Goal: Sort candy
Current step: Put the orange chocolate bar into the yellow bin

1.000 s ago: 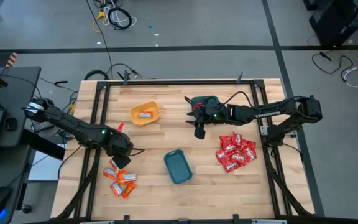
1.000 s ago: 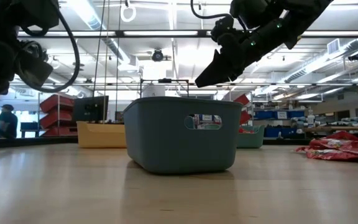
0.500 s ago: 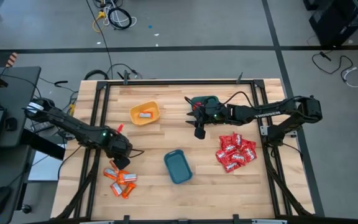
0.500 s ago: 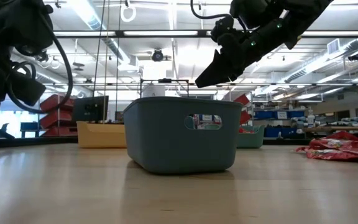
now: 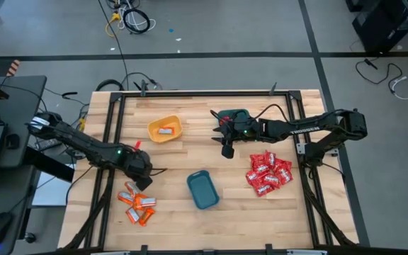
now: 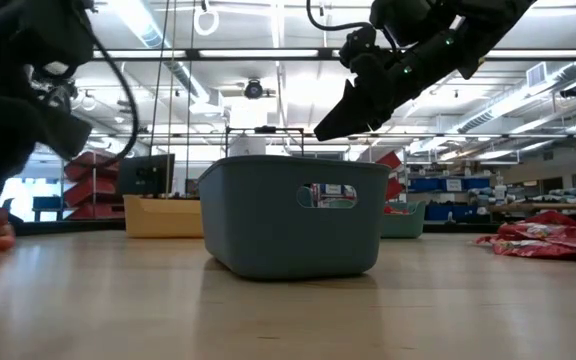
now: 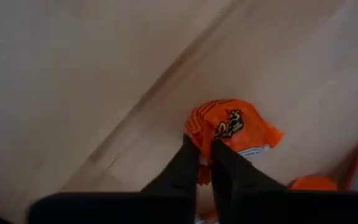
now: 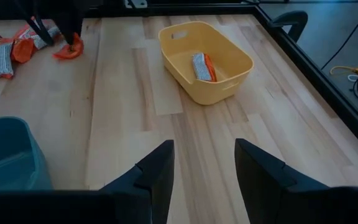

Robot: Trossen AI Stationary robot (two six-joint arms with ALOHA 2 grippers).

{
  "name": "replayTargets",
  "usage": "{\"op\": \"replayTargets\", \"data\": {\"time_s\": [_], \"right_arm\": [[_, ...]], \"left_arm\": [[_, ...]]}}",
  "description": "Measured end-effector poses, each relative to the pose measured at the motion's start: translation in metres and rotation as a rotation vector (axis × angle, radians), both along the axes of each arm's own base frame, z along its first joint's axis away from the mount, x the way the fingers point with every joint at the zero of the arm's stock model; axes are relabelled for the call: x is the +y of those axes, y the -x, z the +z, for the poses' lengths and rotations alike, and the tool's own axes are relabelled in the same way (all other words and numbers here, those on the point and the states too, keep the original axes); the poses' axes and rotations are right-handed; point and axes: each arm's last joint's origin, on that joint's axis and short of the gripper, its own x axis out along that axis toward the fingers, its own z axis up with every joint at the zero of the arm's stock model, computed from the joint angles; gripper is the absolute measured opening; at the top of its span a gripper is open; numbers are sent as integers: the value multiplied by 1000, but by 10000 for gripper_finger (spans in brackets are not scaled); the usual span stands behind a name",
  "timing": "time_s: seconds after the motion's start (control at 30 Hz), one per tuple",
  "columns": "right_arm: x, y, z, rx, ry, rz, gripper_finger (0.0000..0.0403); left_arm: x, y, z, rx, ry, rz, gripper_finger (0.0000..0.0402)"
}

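Table (image 5: 176, 152) first: a slatted wooden top holding three bins and two heaps of candy. Teal bin (image 5: 202, 190) sits near centre, toward six o'clock; the yellow bin (image 5: 165, 129) at eleven o'clock already holds one orange-and-white packet (image 8: 202, 66). Red packets (image 5: 268, 173) pile at four o'clock, orange packets (image 5: 137, 205) at eight. The right gripper (image 5: 227, 147) hovers near centre, fingers parted around nothing. The left gripper (image 7: 205, 154) has pinched an orange packet (image 7: 232, 126) by its crimped edge. Such wrappers look light, crinkly and slippery, so that edge seam is probably the surest hold.
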Motion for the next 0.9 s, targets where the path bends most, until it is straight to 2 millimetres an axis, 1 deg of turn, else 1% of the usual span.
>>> {"op": "replayTargets", "data": {"time_s": [0.07,0.17,0.23,0.33,0.4,0.5,0.57,0.63,0.8,0.9], "right_arm": [[0,0,0,0,0,0,155],[0,0,0,0,1,1,154],[0,0,0,-2,2,1,154],[0,0,0,-5,3,1,155],[0,0,0,-5,3,1,155],[0,0,1,-5,5,2,154],[0,0,1,-5,9,5,154],[0,0,1,-5,10,5,155],[0,0,1,-5,10,5,154],[0,0,1,-4,10,5,155]], "left_arm": [[2,-5,6,-30,-15,7,10],[6,-16,20,-97,-46,-10,11],[13,-24,31,-145,-90,-13,10],[28,-36,48,-209,-171,-16,4],[42,-41,58,-241,-247,-1,3],[62,-49,67,-302,-369,31,2],[75,-52,69,-321,-438,63,1],[89,-53,67,-328,-478,90,1],[116,-49,50,-251,-515,152,0],[125,-47,38,-223,-498,166,0]]}}
